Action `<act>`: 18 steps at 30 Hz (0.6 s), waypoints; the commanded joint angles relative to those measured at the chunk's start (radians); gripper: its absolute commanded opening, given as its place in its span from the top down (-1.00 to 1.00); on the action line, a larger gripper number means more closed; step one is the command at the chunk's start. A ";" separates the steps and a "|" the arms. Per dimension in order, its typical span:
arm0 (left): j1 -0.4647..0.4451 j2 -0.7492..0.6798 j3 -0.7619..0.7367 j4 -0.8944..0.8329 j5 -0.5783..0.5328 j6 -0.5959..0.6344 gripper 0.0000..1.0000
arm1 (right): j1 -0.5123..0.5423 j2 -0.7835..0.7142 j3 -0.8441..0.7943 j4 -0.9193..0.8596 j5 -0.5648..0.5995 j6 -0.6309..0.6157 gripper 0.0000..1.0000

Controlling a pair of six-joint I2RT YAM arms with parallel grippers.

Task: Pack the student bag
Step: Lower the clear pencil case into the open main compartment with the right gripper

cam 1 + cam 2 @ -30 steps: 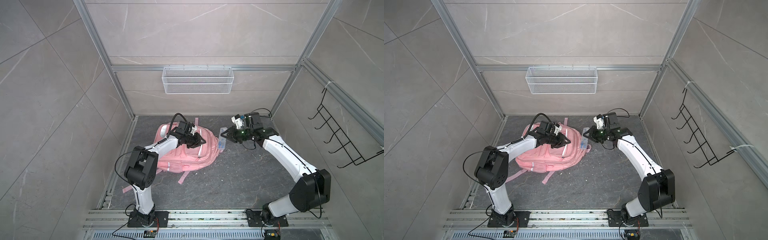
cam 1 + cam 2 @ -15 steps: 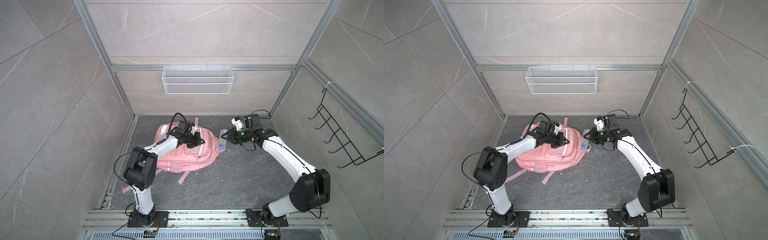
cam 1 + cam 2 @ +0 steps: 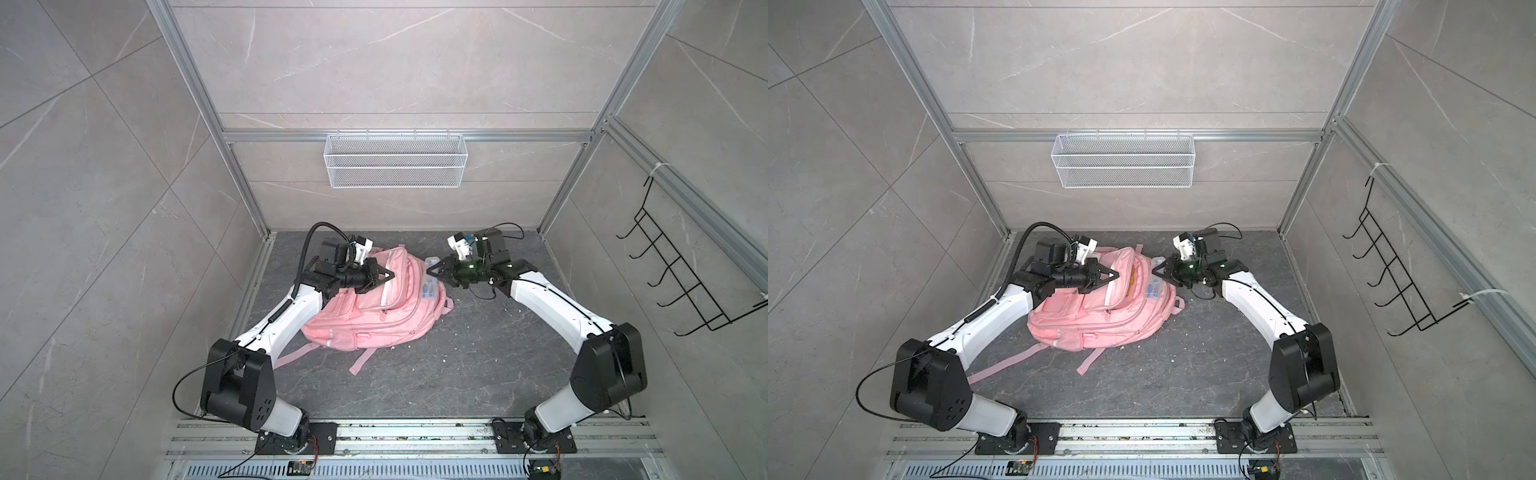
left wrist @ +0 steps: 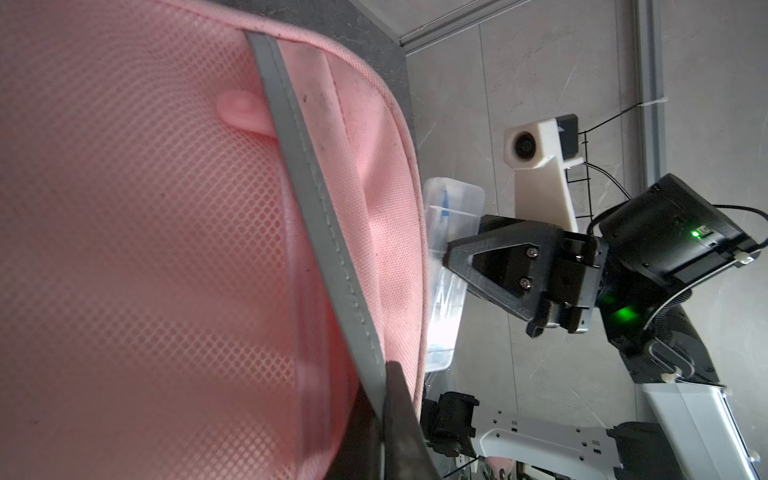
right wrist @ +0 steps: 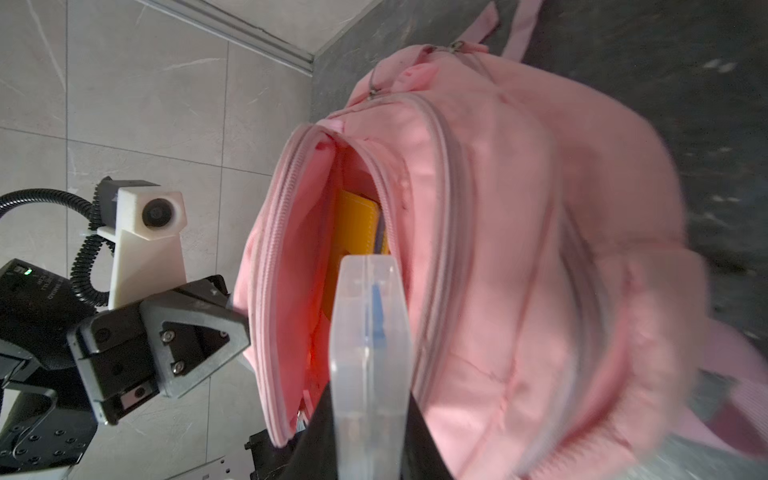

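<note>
Nearest, the student bag [image 3: 374, 320] lies on the dark surface [image 3: 478, 365], below and between both sets of fingers. Further back, the left fingers [image 3: 390, 275] pinch its raised front panel. Facing them, the right fingers [image 3: 430, 272] clamp a clear case [image 5: 370, 332] at the open mouth, with a yellow book [image 5: 353, 232] inside beyond it.

Grey tiled walls [image 3: 374, 62], dark stone floor [image 3: 415, 374] — white wire basket [image 3: 395, 166], black hook rack [image 3: 681, 258]

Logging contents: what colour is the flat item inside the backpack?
Flat item: yellow-orange, clearest in right wrist view.
</note>
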 commanded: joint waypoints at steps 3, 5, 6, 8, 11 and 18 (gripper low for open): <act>0.002 -0.113 0.039 0.150 0.132 -0.031 1.00 | 0.056 0.083 0.060 0.191 -0.038 0.136 0.88; 0.002 -0.120 0.036 0.180 0.133 -0.049 1.00 | 0.073 0.109 0.061 0.256 -0.039 0.186 0.87; 0.002 -0.123 0.035 0.191 0.134 -0.056 1.00 | 0.082 0.120 0.063 0.281 -0.042 0.207 0.87; 0.002 -0.126 0.037 0.201 0.136 -0.064 1.00 | 0.103 0.148 0.075 0.314 -0.046 0.235 0.86; 0.002 -0.126 0.039 0.202 0.135 -0.066 1.00 | 0.137 0.184 0.097 0.316 -0.044 0.238 0.84; 0.002 -0.121 0.039 0.221 0.127 -0.078 1.00 | 0.181 0.215 0.092 0.276 0.009 0.211 0.58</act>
